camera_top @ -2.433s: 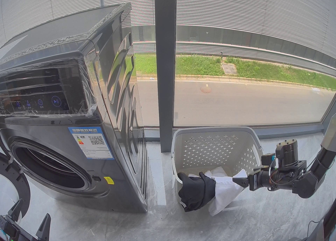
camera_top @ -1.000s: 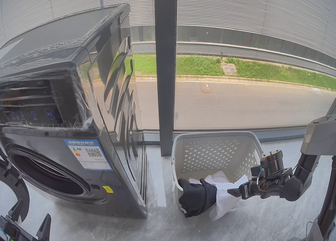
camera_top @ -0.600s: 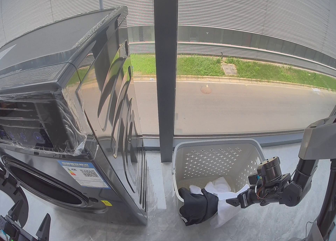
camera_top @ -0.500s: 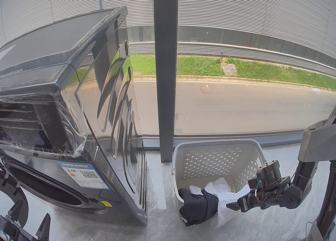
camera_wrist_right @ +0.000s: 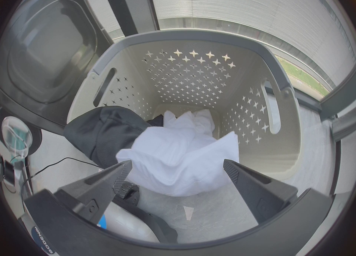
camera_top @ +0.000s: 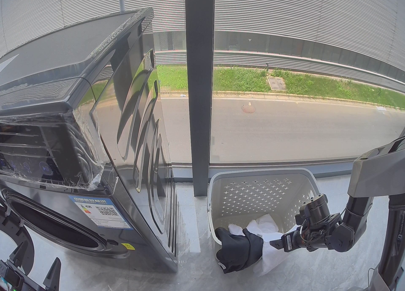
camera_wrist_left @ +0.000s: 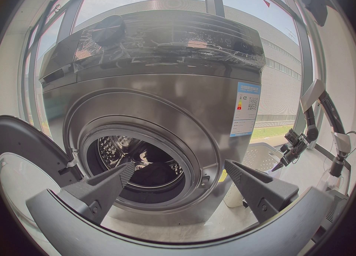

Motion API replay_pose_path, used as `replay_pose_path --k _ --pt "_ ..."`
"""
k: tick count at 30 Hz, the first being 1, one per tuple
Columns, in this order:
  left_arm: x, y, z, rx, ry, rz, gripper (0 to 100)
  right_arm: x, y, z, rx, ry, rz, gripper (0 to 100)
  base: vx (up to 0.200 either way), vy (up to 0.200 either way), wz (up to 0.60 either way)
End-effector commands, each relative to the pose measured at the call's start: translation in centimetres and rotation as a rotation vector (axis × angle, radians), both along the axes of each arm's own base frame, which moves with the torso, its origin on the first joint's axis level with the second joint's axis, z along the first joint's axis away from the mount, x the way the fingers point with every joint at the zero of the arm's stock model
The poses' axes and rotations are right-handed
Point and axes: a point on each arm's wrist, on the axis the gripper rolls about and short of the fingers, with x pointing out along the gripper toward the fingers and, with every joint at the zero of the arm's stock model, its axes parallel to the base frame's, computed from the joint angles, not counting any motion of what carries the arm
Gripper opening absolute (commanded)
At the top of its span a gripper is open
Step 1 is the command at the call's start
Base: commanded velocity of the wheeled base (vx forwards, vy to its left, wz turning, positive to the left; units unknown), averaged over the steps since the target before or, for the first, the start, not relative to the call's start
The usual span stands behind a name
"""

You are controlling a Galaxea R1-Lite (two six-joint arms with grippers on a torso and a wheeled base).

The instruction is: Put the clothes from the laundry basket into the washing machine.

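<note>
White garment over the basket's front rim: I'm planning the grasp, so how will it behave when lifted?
Probably floppy: the white garment lies crumpled and sags over the laundry basket rim, so it should droop and trail from a pinch. Likely light, thin cloth. It lies against the black garment, so that may drag along.

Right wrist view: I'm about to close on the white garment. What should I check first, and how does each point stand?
1. Right pincer open: ok, jaws spread wide.
2. White garment lined up with the jaws: ok, it spills over the near rim of the laundry basket, straight ahead of them.
3. Jaws deep enough around the cloth: cannot tell, the tips sit at its edge.
4. Dark garment clear of the grasp: cannot tell, it lies against the white one on the rim.
5. Washing machine ready: ok, its door is swung aside.
6. Left pincer free: ok, open and empty before the drum.
</note>
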Motion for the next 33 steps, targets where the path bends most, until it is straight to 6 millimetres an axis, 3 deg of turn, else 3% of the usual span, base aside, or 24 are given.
replay_pose_path --k 1,30,31,33 --pt "0.0 0.0 -0.1 -0.001 0.005 -0.001 100 0.3 -0.2 -1.2 -0.013 0.03 -0.039 100 0.0 0.0 0.0" --pt "0.0 0.0 -0.1 -0.004 0.005 0.005 100 0.4 0.5 -3.5 -0.053 0.081 -0.007 100 0.0 0.0 0.0" --pt "0.0 0.0 -0.1 -0.004 0.005 0.005 100 0.3 0.5 -3.5 -0.054 0.082 -0.007 0 0.0 0.0 0.0" --pt "0.0 0.0 -0.1 -0.004 0.005 0.005 100 0.3 0.5 -3.6 -0.055 0.083 -0.006 0 0.0 0.0 0.0"
